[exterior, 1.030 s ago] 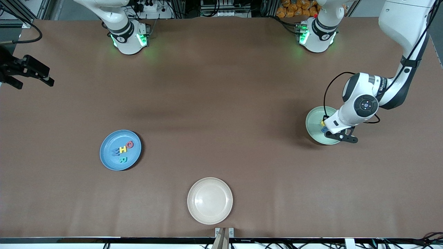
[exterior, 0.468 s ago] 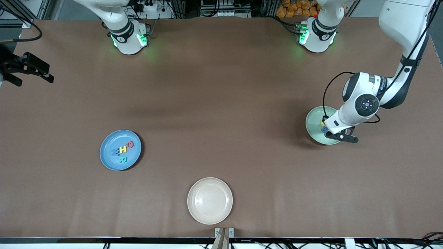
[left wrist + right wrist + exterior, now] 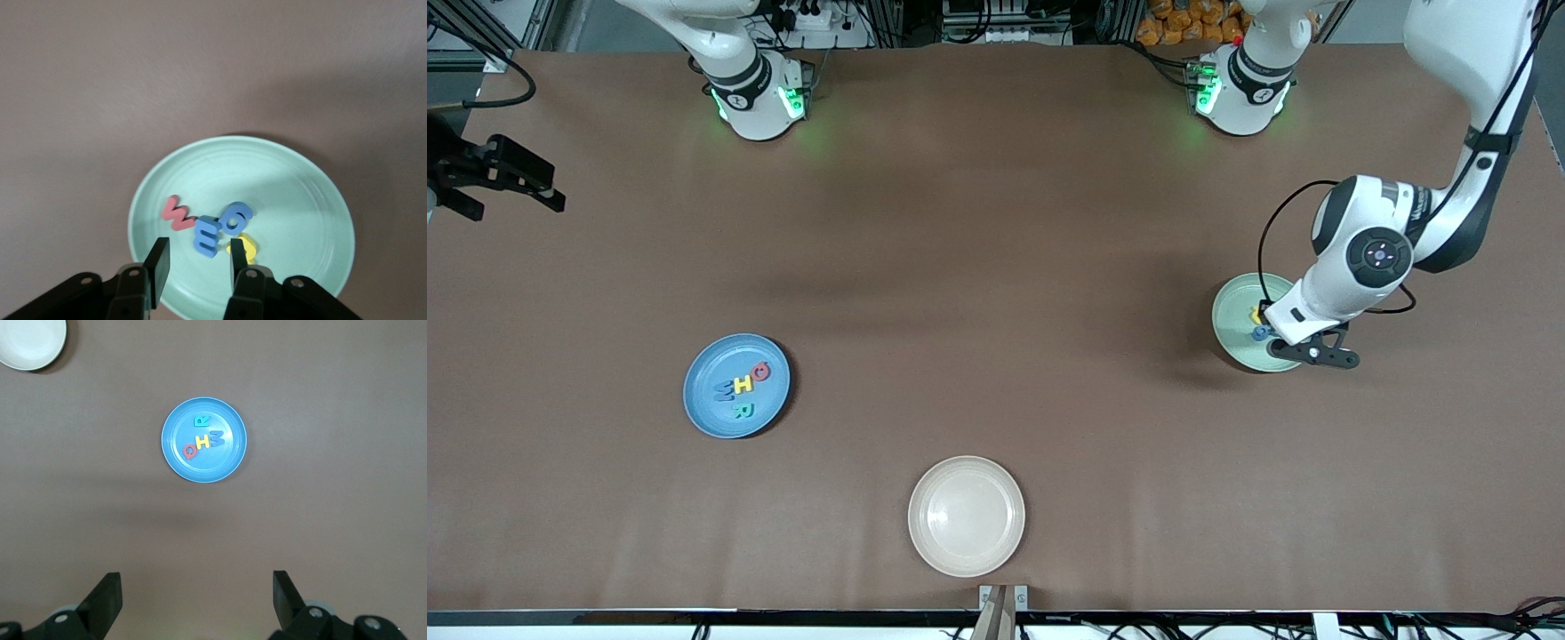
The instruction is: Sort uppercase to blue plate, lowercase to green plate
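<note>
- Lowercase foam letters are my concern: light, soft and springy, with nothing fragile about them. I judge they would squash under a hard pinch and slide on a glazed plate, so I would take one across a straight stroke, edge to edge.
- Lowest in the front view, at mid-width, sits the round cream plate point(image 3: 927, 542), with nothing on it.
- Higher up, toward the right arm's end, the round mid-blue plate point(image 3: 698, 404) carries the capitals: blue M point(image 3: 723, 388), yellow H point(image 3: 743, 384), red Q point(image 3: 760, 372) and teal R point(image 3: 743, 410).
- Higher again, toward the left arm's end, the pale mint-green plate point(image 3: 300, 200) holds red w point(image 3: 177, 215), blue m point(image 3: 208, 235), blue g point(image 3: 235, 217) and yellow h point(image 3: 241, 248), bunched and touching.
- The left gripper point(image 3: 198, 248) hangs just over that bunch, fingers narrowly parted with nothing between them. The blue m lies under the gap, the yellow h by one fingertip, and neither is pinched.
- The right gripper point(image 3: 195, 587) waits at the left edge of the front view, high over bare table, fingers spread wide and empty.
- By my reckoning, all eight letters are sorted.
</note>
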Controlling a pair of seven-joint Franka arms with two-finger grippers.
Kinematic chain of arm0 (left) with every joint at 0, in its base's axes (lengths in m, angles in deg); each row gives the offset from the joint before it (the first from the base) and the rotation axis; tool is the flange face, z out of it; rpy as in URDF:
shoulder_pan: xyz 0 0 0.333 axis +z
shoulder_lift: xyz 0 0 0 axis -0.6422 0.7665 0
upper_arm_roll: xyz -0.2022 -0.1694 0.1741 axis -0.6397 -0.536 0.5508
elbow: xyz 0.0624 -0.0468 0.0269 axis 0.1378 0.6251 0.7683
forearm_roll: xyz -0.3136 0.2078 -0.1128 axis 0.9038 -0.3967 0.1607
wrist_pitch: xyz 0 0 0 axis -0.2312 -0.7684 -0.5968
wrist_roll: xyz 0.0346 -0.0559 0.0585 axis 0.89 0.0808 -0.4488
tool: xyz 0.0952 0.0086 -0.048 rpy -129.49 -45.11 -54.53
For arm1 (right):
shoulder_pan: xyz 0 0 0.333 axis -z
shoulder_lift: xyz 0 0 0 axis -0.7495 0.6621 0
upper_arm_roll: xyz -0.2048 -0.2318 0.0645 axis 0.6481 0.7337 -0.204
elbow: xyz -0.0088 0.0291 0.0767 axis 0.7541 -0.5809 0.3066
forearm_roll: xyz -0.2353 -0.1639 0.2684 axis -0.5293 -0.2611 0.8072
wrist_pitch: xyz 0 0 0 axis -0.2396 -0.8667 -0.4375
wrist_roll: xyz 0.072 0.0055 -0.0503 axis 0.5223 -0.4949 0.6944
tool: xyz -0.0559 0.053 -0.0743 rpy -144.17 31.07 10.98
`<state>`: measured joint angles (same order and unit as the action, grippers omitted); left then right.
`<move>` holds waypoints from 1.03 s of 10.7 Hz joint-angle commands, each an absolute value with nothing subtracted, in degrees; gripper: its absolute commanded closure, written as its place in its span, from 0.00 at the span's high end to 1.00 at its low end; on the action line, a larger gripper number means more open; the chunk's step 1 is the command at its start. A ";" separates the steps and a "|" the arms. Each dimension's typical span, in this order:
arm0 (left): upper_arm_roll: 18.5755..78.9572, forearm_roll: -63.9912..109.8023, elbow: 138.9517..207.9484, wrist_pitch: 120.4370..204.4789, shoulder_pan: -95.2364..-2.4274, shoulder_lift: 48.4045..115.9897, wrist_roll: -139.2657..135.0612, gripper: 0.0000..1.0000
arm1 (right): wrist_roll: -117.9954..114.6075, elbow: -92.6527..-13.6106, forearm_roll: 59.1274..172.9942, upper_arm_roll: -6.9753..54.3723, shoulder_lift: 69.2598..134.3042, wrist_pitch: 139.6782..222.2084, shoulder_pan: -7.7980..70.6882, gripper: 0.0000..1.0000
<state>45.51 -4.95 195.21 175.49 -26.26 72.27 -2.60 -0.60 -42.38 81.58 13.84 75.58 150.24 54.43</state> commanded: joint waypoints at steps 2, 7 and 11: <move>43.01 1.85 185.31 160.13 -25.72 66.08 -3.12 0.46 | -0.22 -42.26 80.97 13.33 75.77 149.52 55.05 1.00; 43.01 3.28 171.31 145.85 -25.63 63.71 -2.16 1.00 | -0.49 -42.26 81.06 13.42 75.77 149.61 54.96 1.00; 45.90 13.01 167.46 141.39 -25.45 58.34 -3.03 1.00 | -0.49 -42.18 81.41 13.59 75.68 149.52 55.05 1.00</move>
<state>44.59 9.04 169.43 145.17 -26.08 60.61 -2.77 -0.59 -42.51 81.58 13.84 75.79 150.09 54.43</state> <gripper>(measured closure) 0.035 0.000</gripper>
